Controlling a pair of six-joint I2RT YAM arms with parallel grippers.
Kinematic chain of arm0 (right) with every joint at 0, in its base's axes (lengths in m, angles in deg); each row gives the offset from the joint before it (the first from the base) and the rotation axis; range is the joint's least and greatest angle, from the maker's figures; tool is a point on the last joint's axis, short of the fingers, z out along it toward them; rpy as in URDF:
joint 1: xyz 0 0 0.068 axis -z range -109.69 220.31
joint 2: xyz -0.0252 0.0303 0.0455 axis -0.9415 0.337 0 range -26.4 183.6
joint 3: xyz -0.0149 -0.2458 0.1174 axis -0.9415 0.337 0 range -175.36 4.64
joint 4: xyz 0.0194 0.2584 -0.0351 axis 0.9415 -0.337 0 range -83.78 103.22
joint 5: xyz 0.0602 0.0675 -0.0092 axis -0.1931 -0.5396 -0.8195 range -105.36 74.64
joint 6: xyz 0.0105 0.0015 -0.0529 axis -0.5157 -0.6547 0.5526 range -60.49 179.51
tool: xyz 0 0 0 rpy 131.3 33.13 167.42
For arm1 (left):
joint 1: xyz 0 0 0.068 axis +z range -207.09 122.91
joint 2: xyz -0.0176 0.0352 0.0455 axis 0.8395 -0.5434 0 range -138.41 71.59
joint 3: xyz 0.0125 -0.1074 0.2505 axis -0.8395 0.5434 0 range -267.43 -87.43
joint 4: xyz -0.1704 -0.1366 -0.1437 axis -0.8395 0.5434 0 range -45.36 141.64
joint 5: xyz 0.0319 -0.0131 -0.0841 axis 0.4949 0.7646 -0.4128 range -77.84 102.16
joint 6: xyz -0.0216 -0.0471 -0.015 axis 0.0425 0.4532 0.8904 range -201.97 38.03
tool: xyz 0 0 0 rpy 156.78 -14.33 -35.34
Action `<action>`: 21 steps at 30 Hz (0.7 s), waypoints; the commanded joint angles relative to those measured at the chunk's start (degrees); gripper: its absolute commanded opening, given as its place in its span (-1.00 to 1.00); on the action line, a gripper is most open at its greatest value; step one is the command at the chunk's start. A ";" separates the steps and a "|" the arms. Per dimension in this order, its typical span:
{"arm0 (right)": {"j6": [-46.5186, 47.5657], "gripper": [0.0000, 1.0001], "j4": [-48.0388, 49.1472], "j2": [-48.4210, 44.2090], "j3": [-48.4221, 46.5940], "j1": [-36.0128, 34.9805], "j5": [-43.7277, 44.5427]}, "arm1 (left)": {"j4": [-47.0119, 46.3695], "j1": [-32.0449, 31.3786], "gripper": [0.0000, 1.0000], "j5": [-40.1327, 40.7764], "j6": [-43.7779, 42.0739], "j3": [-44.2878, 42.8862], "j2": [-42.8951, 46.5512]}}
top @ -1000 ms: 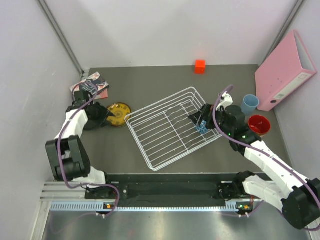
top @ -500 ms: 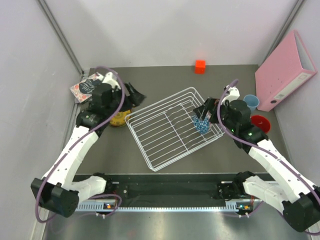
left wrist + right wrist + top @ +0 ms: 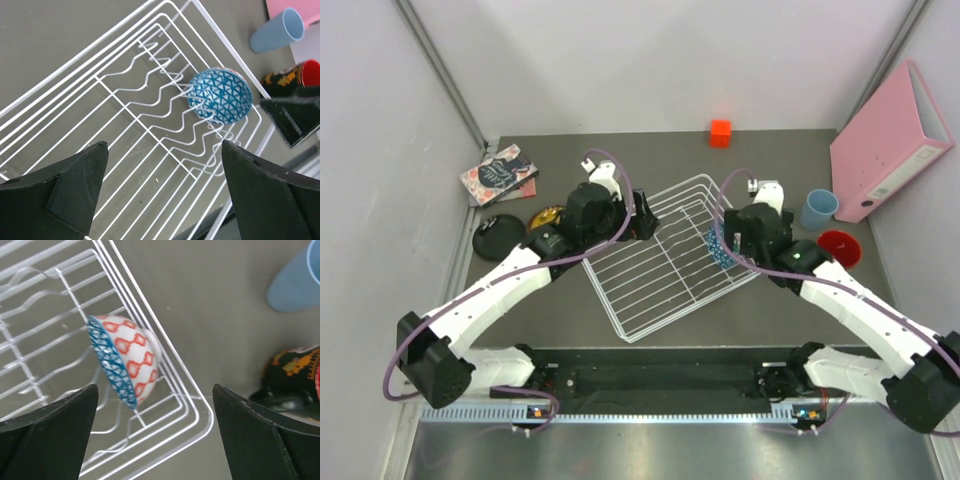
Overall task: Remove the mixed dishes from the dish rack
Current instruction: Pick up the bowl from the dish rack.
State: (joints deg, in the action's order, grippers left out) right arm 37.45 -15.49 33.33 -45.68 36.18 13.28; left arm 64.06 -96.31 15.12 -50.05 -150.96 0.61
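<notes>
Grey desk between pale walls, seen from above: the dish rack sits askew at mid-desk, its long axis slanting from the left edge toward the far right corner. The blue patterned bowl, the only dish in it, is propped on edge among the wire tines at its right end. The left gripper hangs over the rack's far left side and the right gripper hovers just above the bowl. The light blue cup and the dark mug stand outside the rack near the right edge. From the left wrist, both fingers are spread wide with nothing between them, and the bowl's blue-triangled hollow faces this camera, so the mouth opens into the rack. From the right wrist, the fingers are likewise wide apart and empty. The bowl's red-diamond underside and foot lean against the rack's side wall, with its rim plane near upright and its axis lying roughly level. It looks like glazed ceramic: stiff, slick, breakable and fairly light. The likeliest hold is a pinch across the uppermost rim, one finger inside and one outside, lifting straight up clear of the tines.
</notes>
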 commanded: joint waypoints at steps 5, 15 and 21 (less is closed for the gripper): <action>2.64 0.63 -3.11 7.07 -5.92 -5.42 12.31 | -7.37 -1.03 0.98 2.40 2.44 6.31 6.29; 3.96 -0.01 -1.18 13.83 -6.72 -7.09 13.28 | -7.99 -1.03 0.98 3.98 2.71 10.79 10.77; 3.52 -0.03 -0.12 17.52 -6.19 -8.06 13.28 | -7.91 -1.03 0.98 4.24 2.71 12.02 11.56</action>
State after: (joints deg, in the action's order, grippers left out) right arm 40.92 -17.83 49.28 -49.88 29.25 25.09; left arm 59.56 -97.21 18.27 -47.56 -140.14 10.36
